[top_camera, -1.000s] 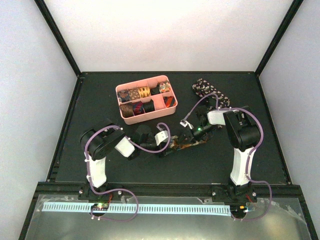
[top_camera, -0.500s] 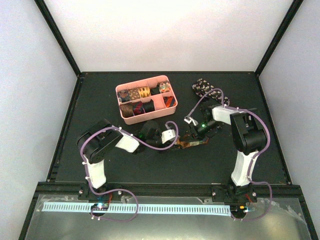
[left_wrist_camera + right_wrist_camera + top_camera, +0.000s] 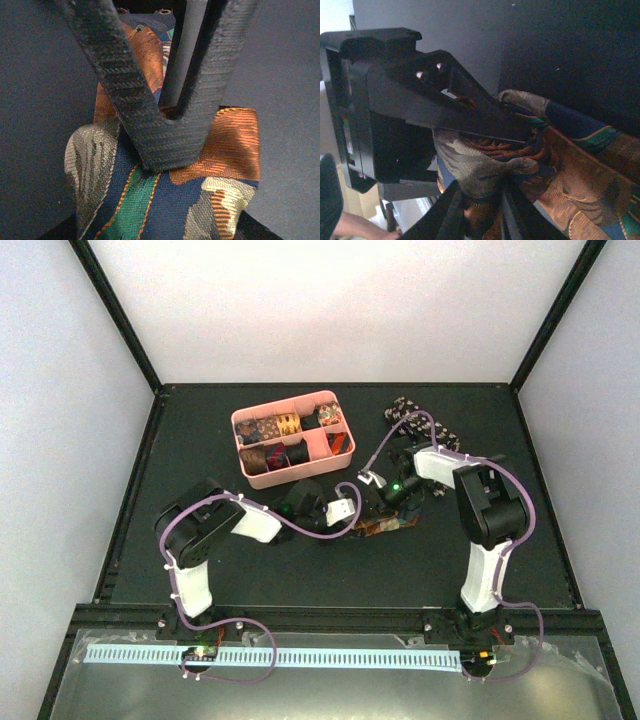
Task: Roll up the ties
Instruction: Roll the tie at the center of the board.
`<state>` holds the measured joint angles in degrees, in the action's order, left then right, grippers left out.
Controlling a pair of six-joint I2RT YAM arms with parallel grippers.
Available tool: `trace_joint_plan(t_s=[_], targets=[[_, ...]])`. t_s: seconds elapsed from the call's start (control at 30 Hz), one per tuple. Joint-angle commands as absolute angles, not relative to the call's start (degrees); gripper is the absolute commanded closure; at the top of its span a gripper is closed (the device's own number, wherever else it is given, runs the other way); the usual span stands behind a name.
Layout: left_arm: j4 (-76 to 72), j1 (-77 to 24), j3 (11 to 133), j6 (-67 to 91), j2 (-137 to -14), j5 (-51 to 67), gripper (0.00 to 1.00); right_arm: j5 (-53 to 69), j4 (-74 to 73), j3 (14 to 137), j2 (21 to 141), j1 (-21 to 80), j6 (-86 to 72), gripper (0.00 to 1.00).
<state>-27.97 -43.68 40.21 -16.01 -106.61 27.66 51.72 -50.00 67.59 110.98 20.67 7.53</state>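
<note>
A tie (image 3: 388, 525) patterned in orange, navy, green and grey lies bunched into a partial roll at mid-table between my two grippers. My left gripper (image 3: 361, 511) has its fingers apart on either side of the roll (image 3: 150, 200), seen close in the left wrist view (image 3: 167, 152). My right gripper (image 3: 386, 498) meets it from the right and is shut on a grey fold of the same tie (image 3: 485, 172), with fabric between its fingers (image 3: 451, 212). A black tie with white speckles (image 3: 404, 412) lies loose at the back right.
A pink divided tray (image 3: 322, 464) holding several rolled ties stands at the back centre-left. Purple cables loop over both arms. The left gripper's black body (image 3: 385, 105) fills the left of the right wrist view. Black frame posts stand at the mat's corners.
My left gripper has moved right towards the right gripper. The tie's flat length has shortened and gathered between them. The right gripper has shifted slightly back and left.
</note>
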Motion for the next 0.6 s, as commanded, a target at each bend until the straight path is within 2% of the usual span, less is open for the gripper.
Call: trace_joint_plan(t_s=[0.0, 0.07, 0.13, 0.23, 0.33, 0.57], targets=[[-19.3, -44.1, 40.1, -17.1, -108.2, 23.2, 0.60, 48.0, -50.7, 68.0, 112.7, 20.7, 7.2, 0.87], [-19.4, -44.0, 40.2, -16.8, -108.1, 23.1, 0.59, 47.2, -51.1, 67.7, 112.6, 20.7, 7.8, 0.98], [-20.1, -43.8, 40.1, -15.9, -107.7, 23.6, 0.55, 46.1, -50.6, 66.9, 112.1, 20.4, 7.9, 0.98], [-24.7, -42.6, 38.2, -13.7, -105.6, 26.4, 0.33, 43.7, -49.4, 65.5, 112.3, 19.2, 8.0, 0.98], [-32.1, -41.4, 35.7, -12.1, -103.4, 29.3, 0.22, 40.9, -48.0, 63.9, 113.5, 17.1, 7.8, 0.98], [-45.1, -40.9, 33.1, -8.9, -104.1, 30.6, 0.14, 37.1, -45.8, 61.4, 113.4, 15.9, 7.6, 0.98]])
